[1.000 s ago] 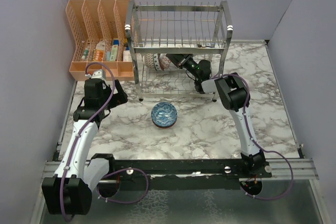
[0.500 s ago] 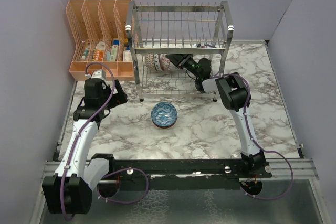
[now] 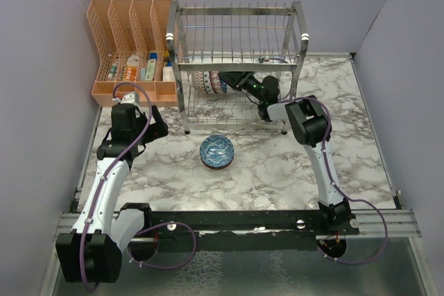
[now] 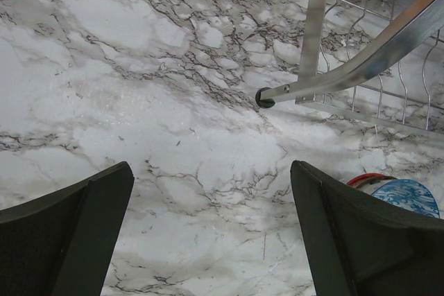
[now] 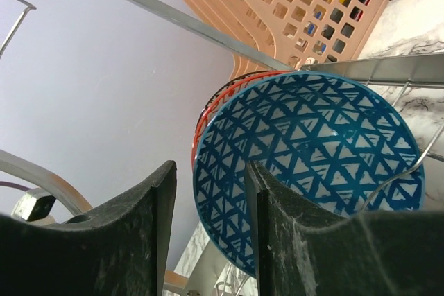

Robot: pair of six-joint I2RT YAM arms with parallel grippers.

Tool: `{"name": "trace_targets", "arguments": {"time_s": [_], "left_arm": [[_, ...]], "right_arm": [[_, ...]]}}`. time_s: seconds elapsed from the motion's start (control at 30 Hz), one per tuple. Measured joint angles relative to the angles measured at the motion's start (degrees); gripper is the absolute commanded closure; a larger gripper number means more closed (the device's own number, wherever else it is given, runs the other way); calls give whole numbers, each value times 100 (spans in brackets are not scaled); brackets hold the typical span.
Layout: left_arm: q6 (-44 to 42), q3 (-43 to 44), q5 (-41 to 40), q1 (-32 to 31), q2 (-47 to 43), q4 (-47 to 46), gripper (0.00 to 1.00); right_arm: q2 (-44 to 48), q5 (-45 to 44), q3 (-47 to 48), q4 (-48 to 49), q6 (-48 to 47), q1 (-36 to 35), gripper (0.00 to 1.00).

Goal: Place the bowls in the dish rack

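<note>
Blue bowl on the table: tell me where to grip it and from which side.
Pinch the bowl by its rim from above, one finger inside, one outside: it sits upright, mouth up, alone on the table, so the rim is probably freest.

Marble table [image 3: 361, 136] carries dish rack [image 3: 239, 65], orange organiser [image 3: 128, 32], one blue bowl [image 3: 217, 151]

Blue bowl on edge in the dish rack, rim between the jaws

The right gripper [image 5: 210, 171] has its dark jaws parted around the lower rim of the blue triangle-patterned bowl [image 5: 312, 164] – the left jaw stands clear of it. A red bowl [image 5: 215, 105] stands just behind. The dish rack [image 5: 166, 15] shows as chrome wires, with the orange mesh organiser [image 5: 298, 5] and marble tabletop [image 5: 409, 29] beyond.
</note>
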State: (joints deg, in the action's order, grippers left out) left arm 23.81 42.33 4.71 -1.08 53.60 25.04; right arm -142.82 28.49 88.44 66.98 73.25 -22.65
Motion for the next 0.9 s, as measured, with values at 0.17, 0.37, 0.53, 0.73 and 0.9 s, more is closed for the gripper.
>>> {"name": "trace_targets", "arguments": {"time_s": [0.17,0.37,0.53,0.73,0.9], "left_arm": [[0,-2,0,31,0,0,1],[0,-2,0,42,0,0,1],[0,-2,0,72,0,0,1],[0,-2,9,101,0,-2,1],[0,-2,24,114,0,-2,1]], "right_arm": [[55,116,-37,186,44,0,55],[238,212,-229,754,210,7,55],[238,527,-212,1119,525,7,55],[269,1287,-133,1228,1040,11,55],[385,1950,-223,1373,1545,11,55]]}}
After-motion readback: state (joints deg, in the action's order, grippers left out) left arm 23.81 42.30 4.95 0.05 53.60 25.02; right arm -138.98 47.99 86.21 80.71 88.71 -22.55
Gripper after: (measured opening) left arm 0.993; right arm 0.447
